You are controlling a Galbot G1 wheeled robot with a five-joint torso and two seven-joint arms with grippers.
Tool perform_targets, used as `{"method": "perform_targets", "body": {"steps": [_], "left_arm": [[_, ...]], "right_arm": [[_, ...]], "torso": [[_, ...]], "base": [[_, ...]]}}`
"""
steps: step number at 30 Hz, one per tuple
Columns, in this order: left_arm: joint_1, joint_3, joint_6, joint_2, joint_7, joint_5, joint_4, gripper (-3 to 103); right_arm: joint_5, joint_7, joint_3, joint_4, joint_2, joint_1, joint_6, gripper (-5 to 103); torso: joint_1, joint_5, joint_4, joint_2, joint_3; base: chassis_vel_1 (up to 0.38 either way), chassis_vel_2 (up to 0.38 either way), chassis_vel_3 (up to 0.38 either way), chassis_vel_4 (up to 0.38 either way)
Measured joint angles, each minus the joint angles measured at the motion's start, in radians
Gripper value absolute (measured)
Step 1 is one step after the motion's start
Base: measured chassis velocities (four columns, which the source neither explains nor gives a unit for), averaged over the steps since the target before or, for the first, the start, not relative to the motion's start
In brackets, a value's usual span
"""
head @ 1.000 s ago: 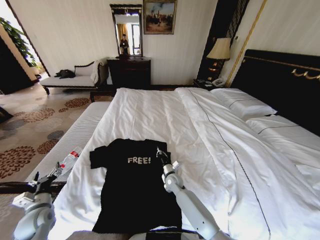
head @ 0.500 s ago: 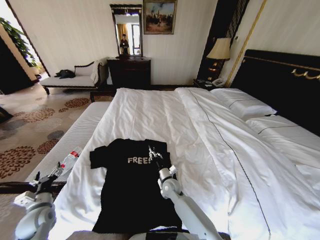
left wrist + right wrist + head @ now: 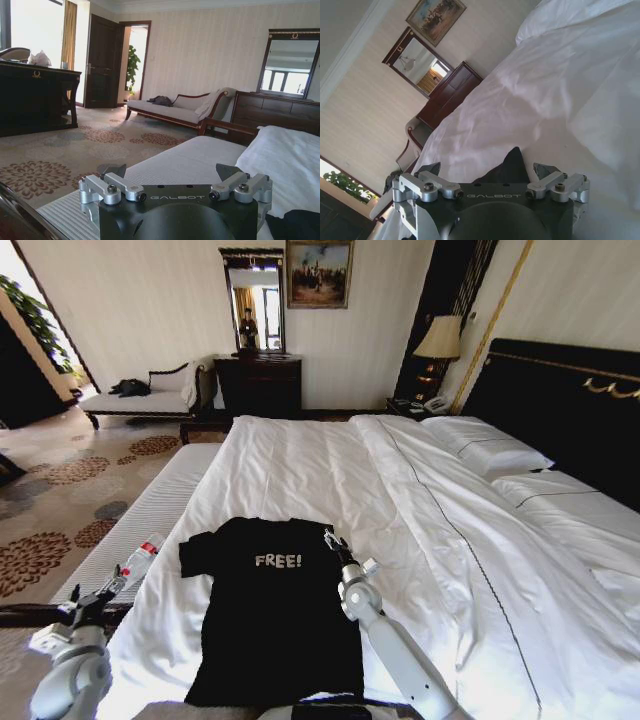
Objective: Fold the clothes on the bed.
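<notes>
While flat on the bed (image 3: 300,460), the clothes (image 3: 270,610) read "FREE!".

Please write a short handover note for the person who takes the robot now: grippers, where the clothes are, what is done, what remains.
Right gripper: open, above the black T-shirt's right shoulder, holding nothing.
Left gripper: open, parked off the bed's left edge, beside a plastic bottle.
T-shirt: flat, face up, at the near part of the white duvet.
Done: right sleeve folded in.
Left: folding the left sleeve and the body.
</notes>
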Motion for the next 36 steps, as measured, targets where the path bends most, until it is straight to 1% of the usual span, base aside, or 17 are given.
{"method": "perform_targets", "body": {"steps": [8, 14, 20, 24, 28, 30, 31, 32, 33, 35, 36], "left_arm": [[0.002, 0.000, -0.006, -0.005, 0.000, 0.002, 0.002, 100], [0.003, -0.002, -0.011, -0.008, 0.000, 0.003, 0.006, 100], [0.001, 0.002, -0.011, -0.011, 0.000, 0.006, 0.004, 100], [0.002, -0.001, -0.011, -0.009, 0.000, 0.006, 0.003, 100], [0.004, -0.002, -0.011, -0.010, 0.000, 0.006, 0.000, 100], [0.006, -0.003, -0.012, -0.011, 0.000, 0.006, -0.001, 100], [0.007, -0.004, -0.012, -0.011, 0.000, 0.006, -0.002, 100], [0.007, -0.004, -0.012, -0.011, 0.000, 0.006, -0.002, 100], [0.007, -0.005, -0.013, -0.011, 0.000, 0.006, -0.002, 100], [0.008, -0.007, -0.014, -0.011, 0.000, 0.006, -0.002, 100], [0.008, -0.007, -0.015, -0.011, -0.001, 0.006, -0.002, 100]], "right_arm": [[-0.014, -0.016, -0.029, 0.053, 0.009, -0.052, -0.003, 100], [-0.029, -0.054, -0.051, 0.135, 0.002, -0.135, -0.004, 100], [-0.045, -0.067, -0.060, 0.186, -0.013, -0.205, -0.004, 100], [-0.056, -0.072, -0.051, 0.193, -0.021, -0.220, -0.002, 100], [-0.076, -0.071, -0.031, 0.197, -0.024, -0.205, 0.010, 100], [-0.112, -0.048, -0.017, 0.200, -0.028, -0.185, 0.010, 100], [-0.150, -0.024, -0.012, 0.197, -0.032, -0.176, 0.004, 100], [-0.150, -0.024, -0.012, 0.197, -0.032, -0.176, 0.004, 100], [-0.221, 0.002, -0.006, 0.184, -0.040, -0.165, -0.002, 100], [-0.353, 0.023, 0.002, 0.154, -0.056, -0.153, -0.004, 100], [-0.392, 0.027, 0.004, 0.147, -0.066, -0.151, -0.006, 100]], "torso": [[0.000, -0.0001, 0.0000, 0.000, 0.000], [0.000, -0.0001, 0.0001, 0.000, 0.000], [0.000, -0.0002, 0.0000, 0.000, 0.000], [0.000, -0.0001, 0.0000, 0.000, 0.000], [0.000, -0.0001, 0.0000, 0.000, 0.000], [0.000, -0.0001, 0.0001, 0.000, 0.000], [0.000, -0.0001, 0.0001, 0.000, 0.000], [0.000, -0.0001, 0.0001, 0.000, 0.000], [0.000, -0.0001, 0.0001, 0.000, 0.000], [0.000, 0.0000, 0.0001, 0.000, 0.000], [0.000, 0.0000, 0.0000, 0.000, 0.000]], "base": [[0.000, 0.000, 0.000, 0.000], [0.000, 0.000, 0.000, 0.000], [0.000, 0.000, 0.000, 0.000], [0.000, 0.000, 0.000, 0.000], [0.000, 0.000, 0.000, 0.000], [0.000, 0.000, 0.000, 0.000], [0.000, 0.000, 0.000, 0.000], [0.000, 0.000, 0.000, 0.000], [0.000, 0.000, 0.000, 0.000], [0.000, 0.000, 0.000, 0.000], [0.000, 0.000, 0.000, 0.000]]}}
